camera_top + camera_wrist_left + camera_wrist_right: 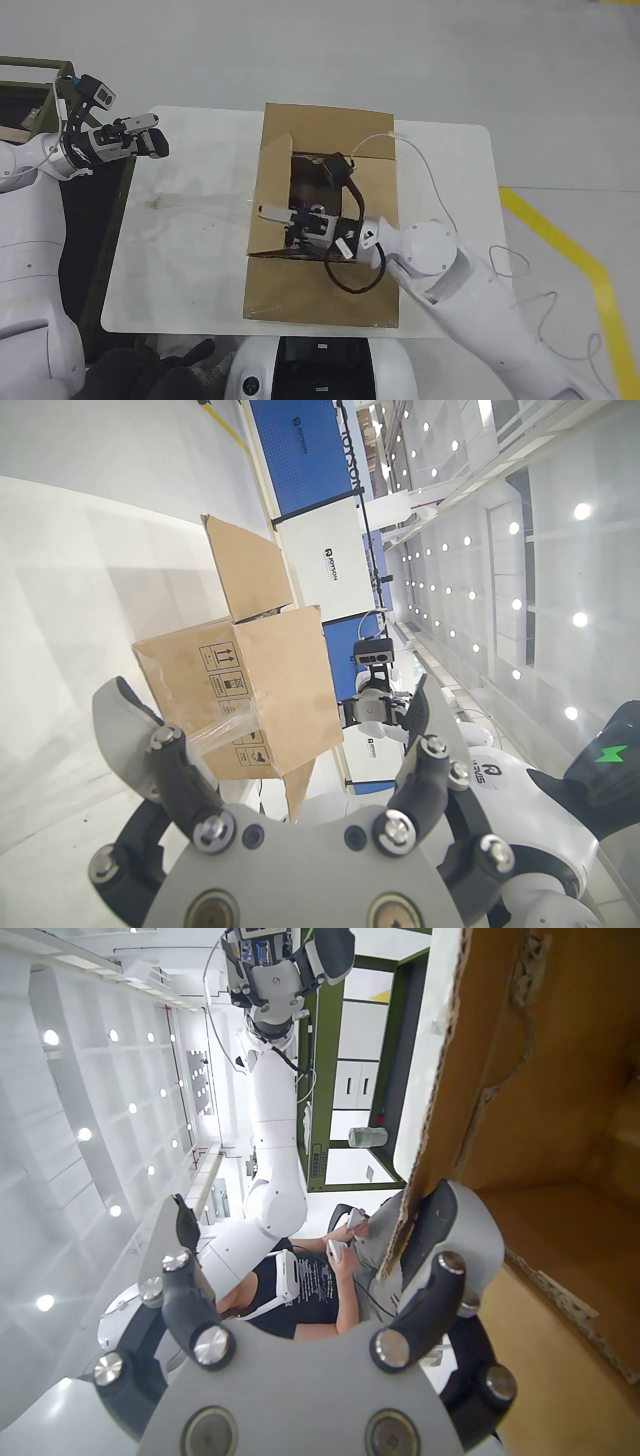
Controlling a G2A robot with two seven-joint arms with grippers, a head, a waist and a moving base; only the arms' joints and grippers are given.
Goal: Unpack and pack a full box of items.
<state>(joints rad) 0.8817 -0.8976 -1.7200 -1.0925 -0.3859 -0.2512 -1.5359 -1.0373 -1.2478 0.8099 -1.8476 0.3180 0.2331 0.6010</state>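
Observation:
An open cardboard box (318, 288) stands mid-table with its flaps spread; its inside is dark and I cannot make out items. My right gripper (292, 216) is at the box's left wall, open. In the right wrist view the right gripper (310, 1208) straddles the torn edge of the box wall (550, 1078), one finger (442, 1218) inside and the other outside. My left gripper (152, 141) hangs open and holds nothing above the table's far left corner, well away from the box. In the left wrist view the left gripper (270, 705) faces the box (280, 670).
A strip of clear tape (225, 727) hangs off the box's side. A green frame cart (30, 100) stands beside the table's left edge. A white cable (430, 180) trails over the table's right part. The white table (180, 270) is bare left of the box.

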